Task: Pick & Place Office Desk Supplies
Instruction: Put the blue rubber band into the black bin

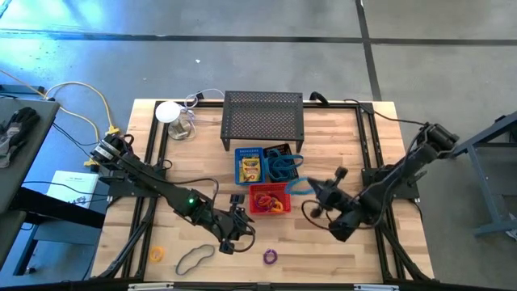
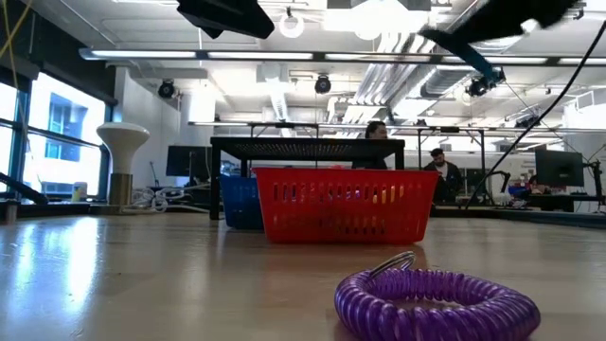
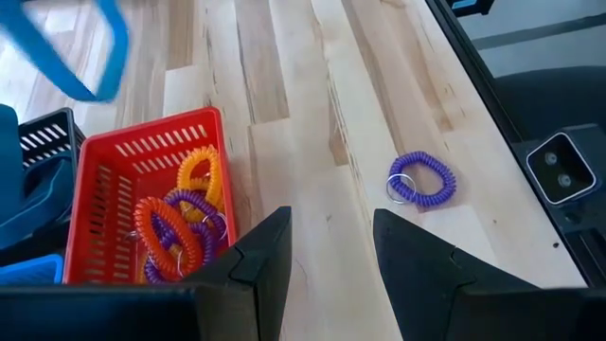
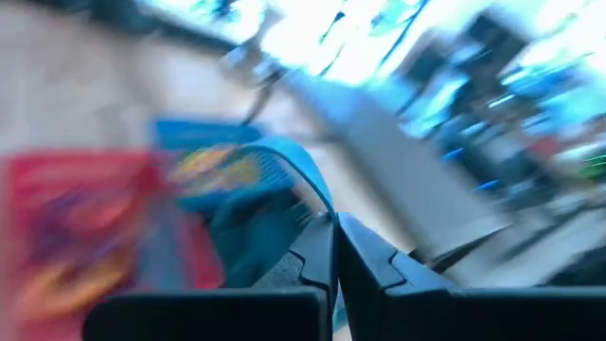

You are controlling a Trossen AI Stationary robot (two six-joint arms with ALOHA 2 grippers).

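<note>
The rack (image 1: pixel 263 120) is the landmark here: it stands at the table's (image 1: pixel 347 242) far edge, and just in front of it sit three bins. The blue bin (image 1: pixel 251 165) holds little yellow boxes, the black bin (image 1: pixel 281 163) beside it holds bluish looped cords, and the red bin (image 1: pixel 269 199), one row further from the rack, holds orange, yellow and purple rings. The step in hand looks like carrying a cord to its bin: the right gripper (image 1: pixel 317 191) hangs beside the red bin on the right arm's side, jaws pressed together, pinching a blue cord (image 4: pixel 289 163) that loops up from between its fingers. The next move, by my reckoning, calls for a short shift toward the rack until the loop hangs over the black bin, then a release; the cord is limp and could snag the bin wall or trail into the red one. The left gripper (image 1: pixel 229 235) hovers further from the rack than the red bin, jaws spread and holding nothing. Still loose on the table, far from the rack, lie a dark cord (image 1: pixel 195 258), a purple ring (image 1: pixel 270 257) and a yellow ring (image 1: pixel 156 255), the purple one nearest the left gripper
</note>
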